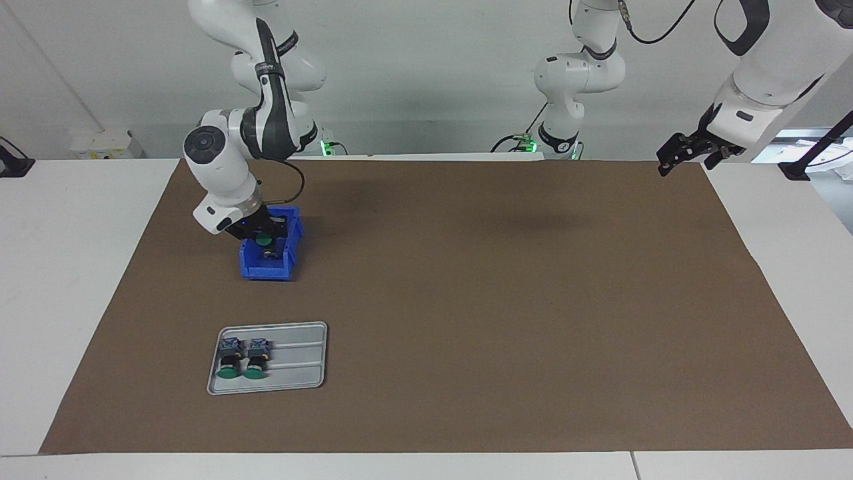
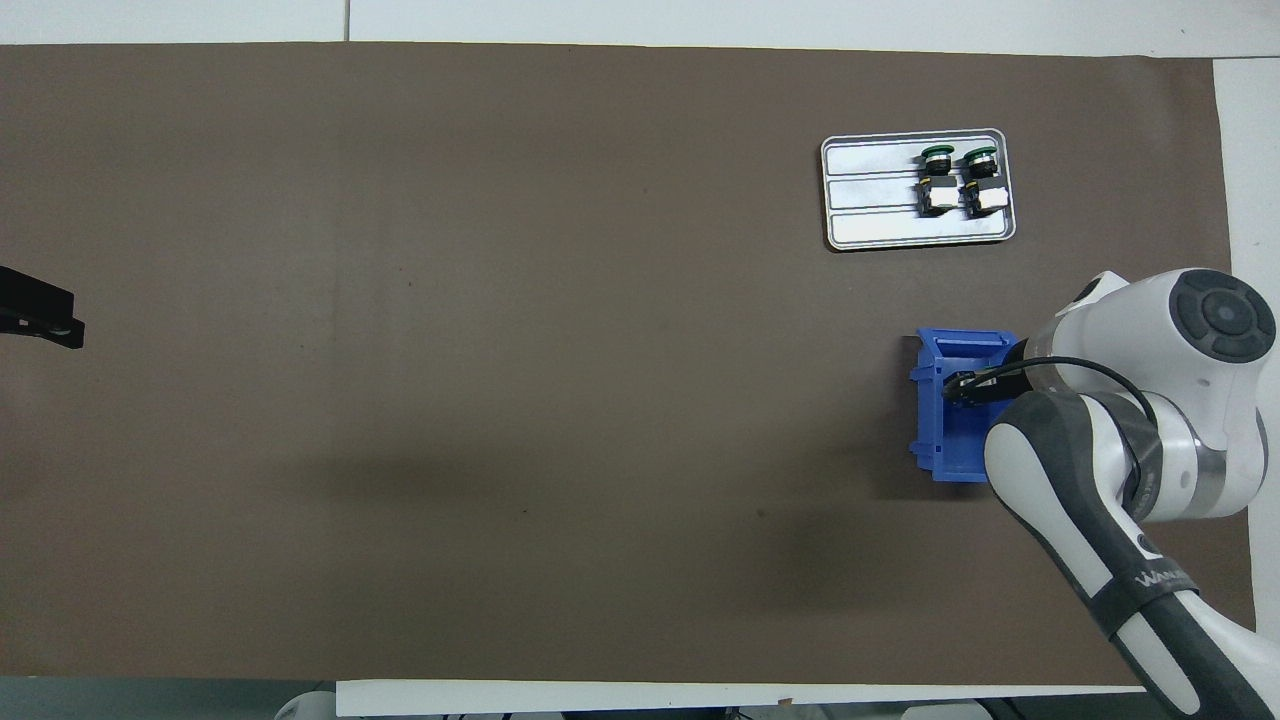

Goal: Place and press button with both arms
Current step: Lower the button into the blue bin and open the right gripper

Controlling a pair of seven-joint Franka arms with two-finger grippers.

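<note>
Right gripper (image 1: 261,239): lowered into the blue bin (image 1: 272,268) at the right arm's end of the table; a green button cap (image 1: 264,241) shows right at its fingertips in the facing view, so it appears to be pinching that button, though the contact itself is hard to make out. Overhead view of the same item: the right arm's white wrist and forearm cover part of the bin (image 2: 938,420), only a black part of the gripper (image 2: 975,388) shows over the opening, and the green cap is hidden. Left gripper (image 1: 690,155): raised in the air at the left arm's edge of the brown mat (image 1: 506,313), waiting; its fingers are spread; the overhead view shows only its black tip (image 2: 40,318) at the frame's edge. Grey tray (image 1: 293,383): one, farther from the robots than the bin, well apart from it. Buttons on the tray (image 1: 242,359): two, lying side by side and close together at the end of the tray toward the right arm's edge of the table, green caps pointing away from the robots; the overhead view adds their pale terminal ends (image 2: 960,198). Count: arms, two; bins, one; trays, one; buttons seen, three.
</note>
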